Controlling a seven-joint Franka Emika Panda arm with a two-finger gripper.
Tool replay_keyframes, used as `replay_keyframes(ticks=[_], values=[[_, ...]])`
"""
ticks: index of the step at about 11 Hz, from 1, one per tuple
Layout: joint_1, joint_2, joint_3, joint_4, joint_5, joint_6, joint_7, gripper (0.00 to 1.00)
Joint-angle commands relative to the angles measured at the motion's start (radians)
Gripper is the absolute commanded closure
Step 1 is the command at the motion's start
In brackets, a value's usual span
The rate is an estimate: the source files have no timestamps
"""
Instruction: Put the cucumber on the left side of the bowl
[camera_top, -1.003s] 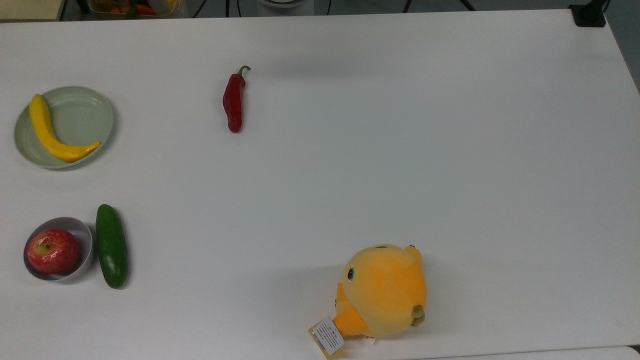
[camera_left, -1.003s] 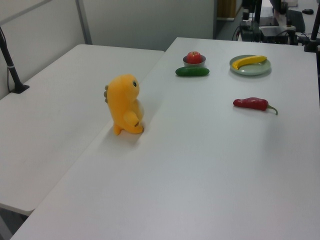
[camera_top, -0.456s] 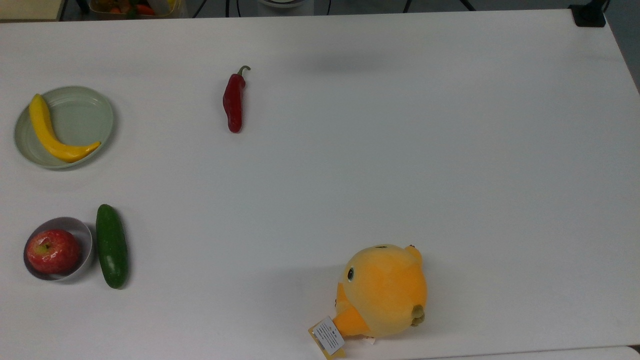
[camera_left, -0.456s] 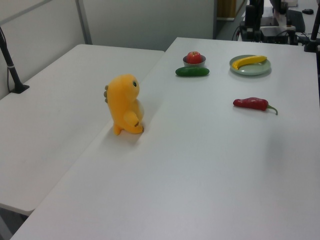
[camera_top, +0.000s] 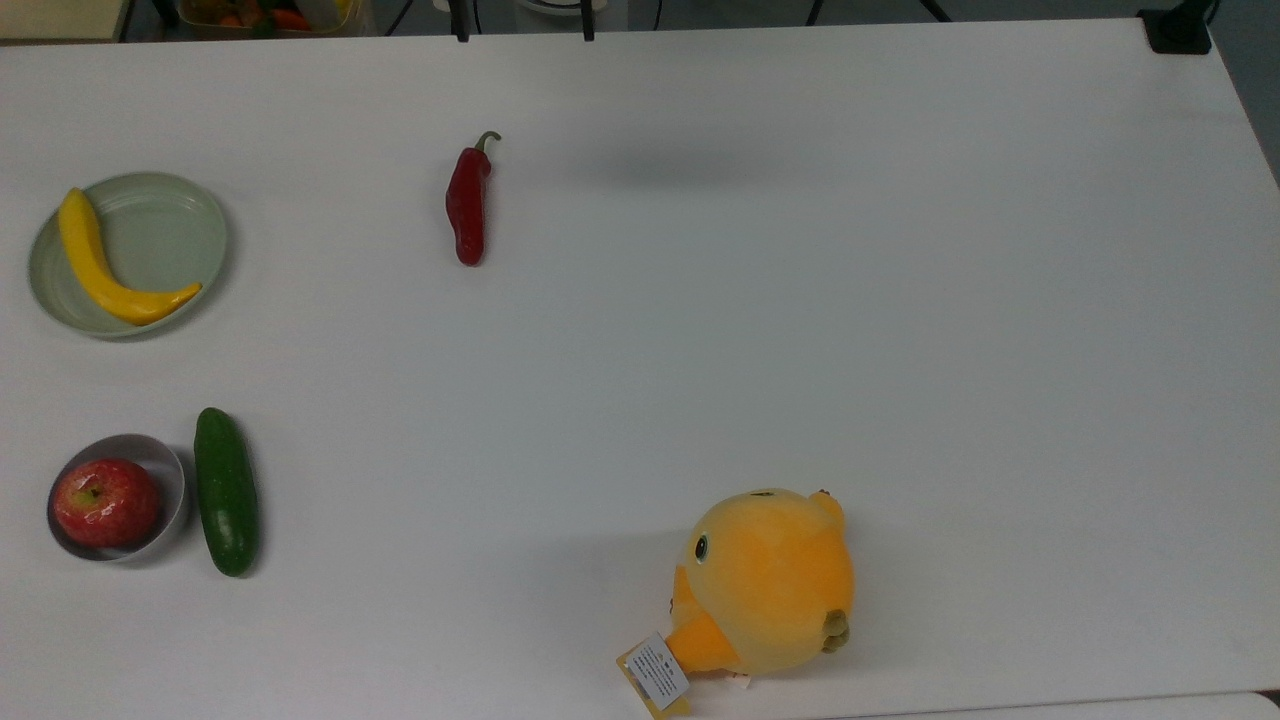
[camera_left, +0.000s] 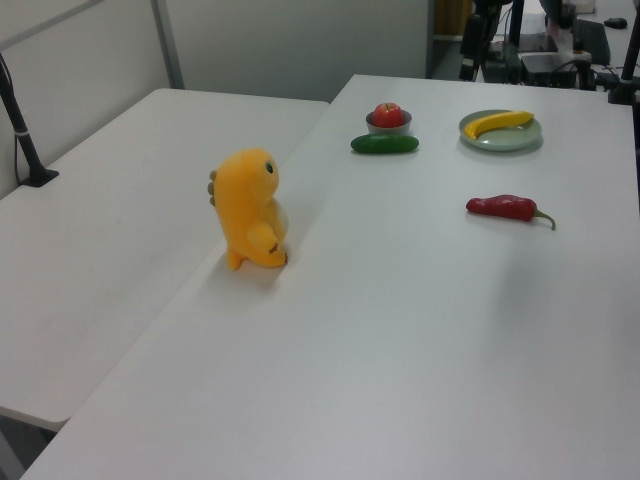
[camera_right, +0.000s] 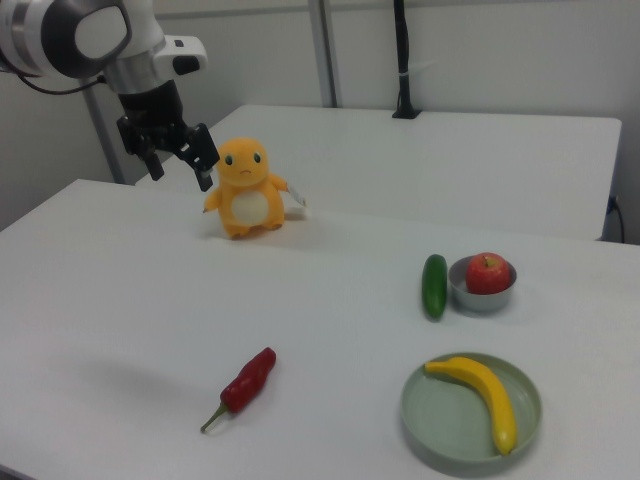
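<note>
Lying untouched on the white tabletop (camera_top: 700, 330), the cucumber (camera_top: 226, 491) sits just beside the gray bowl (camera_top: 172, 498) that cradles a red apple (camera_top: 105, 501), on the top view's right of it and the right view's left. My tool (camera_right: 179, 153) hangs high above the tabletop, well apart from the cucumber, near the orange plush toy (camera_right: 244, 188) in the right view, its fingers spread wide and holding nothing. I judge the task at its opening reach. My next move calls for crossing to the cucumber, dropping over its middle, and closing across its narrow width without nudging the bowl.
</note>
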Motion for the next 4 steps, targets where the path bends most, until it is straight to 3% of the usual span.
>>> replay_keyframes(ticks=[1,4], values=[[-0.023,-0.02,-0.02,-0.025,0.037,0.017,-0.085,0.0],[-0.025,-0.021,-0.024,-0.019,0.039,0.017,-0.085,0.0]])
